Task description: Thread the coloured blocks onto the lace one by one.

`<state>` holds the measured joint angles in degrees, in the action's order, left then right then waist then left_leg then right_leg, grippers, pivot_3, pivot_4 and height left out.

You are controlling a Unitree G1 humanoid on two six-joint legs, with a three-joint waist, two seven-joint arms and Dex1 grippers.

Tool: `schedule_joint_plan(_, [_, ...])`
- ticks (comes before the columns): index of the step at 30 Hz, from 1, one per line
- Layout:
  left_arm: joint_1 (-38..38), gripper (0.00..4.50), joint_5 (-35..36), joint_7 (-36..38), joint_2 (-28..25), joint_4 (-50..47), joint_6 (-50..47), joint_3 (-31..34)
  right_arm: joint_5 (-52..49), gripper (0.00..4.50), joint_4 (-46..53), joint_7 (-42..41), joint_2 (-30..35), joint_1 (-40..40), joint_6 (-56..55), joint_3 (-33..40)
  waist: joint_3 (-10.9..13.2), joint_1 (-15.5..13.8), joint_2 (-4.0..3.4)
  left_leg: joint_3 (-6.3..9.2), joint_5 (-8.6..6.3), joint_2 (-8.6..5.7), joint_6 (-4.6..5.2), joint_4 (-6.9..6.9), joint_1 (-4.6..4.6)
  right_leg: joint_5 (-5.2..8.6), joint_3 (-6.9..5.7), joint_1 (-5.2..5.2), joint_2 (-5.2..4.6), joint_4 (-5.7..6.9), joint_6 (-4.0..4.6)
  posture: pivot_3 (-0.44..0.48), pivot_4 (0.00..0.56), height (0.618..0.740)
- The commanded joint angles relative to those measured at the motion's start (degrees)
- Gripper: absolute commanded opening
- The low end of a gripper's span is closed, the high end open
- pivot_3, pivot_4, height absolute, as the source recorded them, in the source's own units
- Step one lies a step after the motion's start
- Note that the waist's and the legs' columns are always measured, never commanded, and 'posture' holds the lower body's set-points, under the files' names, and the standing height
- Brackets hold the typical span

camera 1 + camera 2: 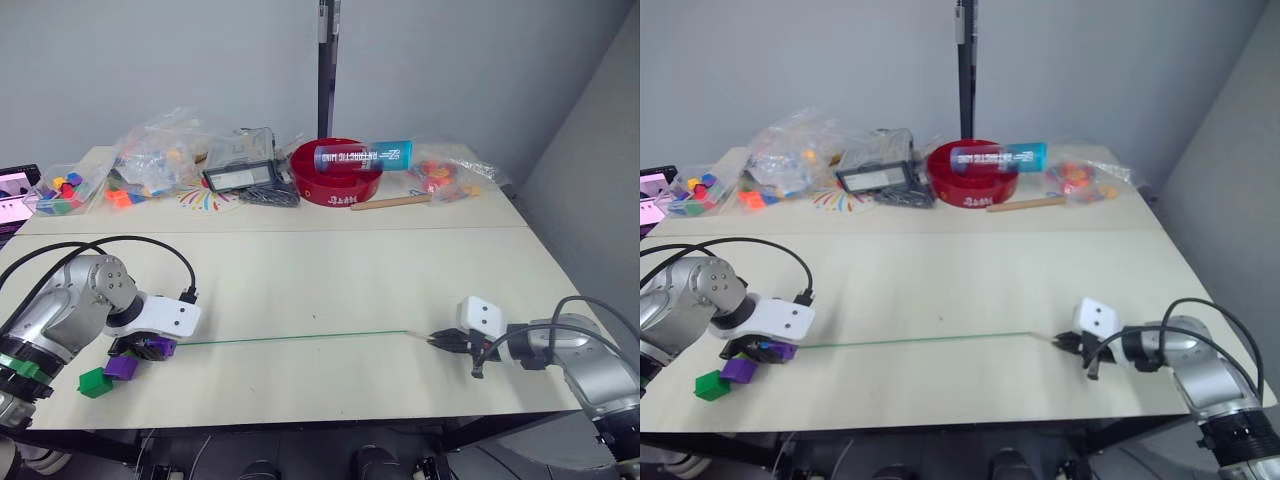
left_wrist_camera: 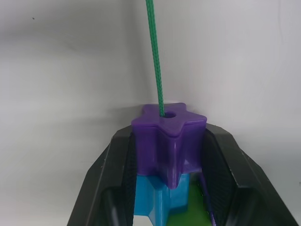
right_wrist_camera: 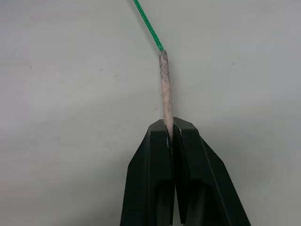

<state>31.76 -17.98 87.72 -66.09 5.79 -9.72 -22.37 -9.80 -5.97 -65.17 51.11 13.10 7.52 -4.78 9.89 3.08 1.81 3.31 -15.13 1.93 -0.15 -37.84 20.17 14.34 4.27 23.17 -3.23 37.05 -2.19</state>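
- A pale cream desk (image 1: pixel 330 290) filled the middle of the frame before a grey wall, with a dark post (image 1: pixel 326 70) rising at top centre.
- Along the desk's far edge, in the upper part of the frame, lay one red bowl (image 1: pixel 335 178) with one blue tube (image 1: pixel 365 156) across it, several clear bags of toy pieces (image 1: pixel 160 155) and one wooden stick (image 1: pixel 390 202).
- One green lace (image 1: pixel 300 337) ran taut across the lower centre.
- At lower right, the right gripper (image 3: pixel 170 132) was pinched tight on the lace's pale tip (image 3: pixel 164 89).
- At lower left, the left gripper (image 2: pixel 169 155) clamped a purple block (image 2: pixel 169 136), the lace entering its hole; a blue block (image 2: pixel 155 200) sat behind it, with green beneath.
- Just beside that gripper, one purple cube (image 1: pixel 121 367) and one dark green cube (image 1: pixel 95 382) sat threaded on the lace.
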Motion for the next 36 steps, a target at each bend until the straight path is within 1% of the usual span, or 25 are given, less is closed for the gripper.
schedule_joint_plan(1, [-0.9,1.39,-1.9,-0.1,0.7,0.7,0.0,-1.0,1.9,0.0,-2.9,1.0,1.4,-1.4,0.5,1.1,0.0,-0.3,-0.07,-0.01,0.0,-0.01,0.0,0.0,0.0,0.0,0.01,0.0,-0.01,0.0,0.0,0.0,0.15,0.731])
schedule_joint_plan(6, [-0.4,1.39,-2.2,0.2,2.0,0.3,0.0,-1.0,2.1,0.0,-2.7,1.4,1.6,-1.8,1.0,1.8,-0.1,-0.5,-0.23,-0.05,0.0,-0.02,0.0,0.0,0.01,0.0,0.05,-0.03,-0.01,0.0,-0.01,0.0,0.15,0.731])
schedule_joint_plan(13, [0.0,1.39,-2.4,0.9,2.8,-0.1,0.8,-0.7,2.0,0.0,-1.9,1.9,3.5,-4.1,2.3,2.9,-0.2,-0.9,-0.29,-0.07,0.0,-0.07,0.0,-0.01,0.01,0.01,0.07,-0.05,-0.07,-0.02,-0.03,0.0,0.15,0.731])
schedule_joint_plan(21, [0.3,1.39,-1.7,2.4,3.5,-3.3,-0.4,0.2,0.9,0.0,2.4,2.5,3.7,-7.5,4.8,4.0,-0.2,-1.4,-0.28,-0.06,0.0,-0.1,0.0,-0.01,0.02,0.01,0.05,-0.04,-0.1,-0.06,-0.03,0.0,0.15,0.731])
schedule_joint_plan(28, [-0.3,1.39,-1.0,3.4,4.4,-8.3,-4.3,0.6,1.7,0.0,3.1,3.7,3.0,-7.2,6.0,4.1,-0.2,-1.7,-0.25,-0.04,0.0,-0.09,0.0,-0.01,0.03,-0.03,0.02,-0.02,-0.11,-0.19,0.01,0.0,0.15,0.731])
schedule_joint_plan(36, [-0.4,1.39,-2.3,2.1,4.1,-7.0,-3.6,0.5,2.6,0.0,1.3,4.1,4.2,-7.4,5.6,4.6,-0.2,-1.7,-0.23,-0.04,0.0,-0.09,0.0,-0.01,0.03,-0.01,0.02,-0.03,-0.1,-0.21,-0.02,0.0,0.15,0.731])
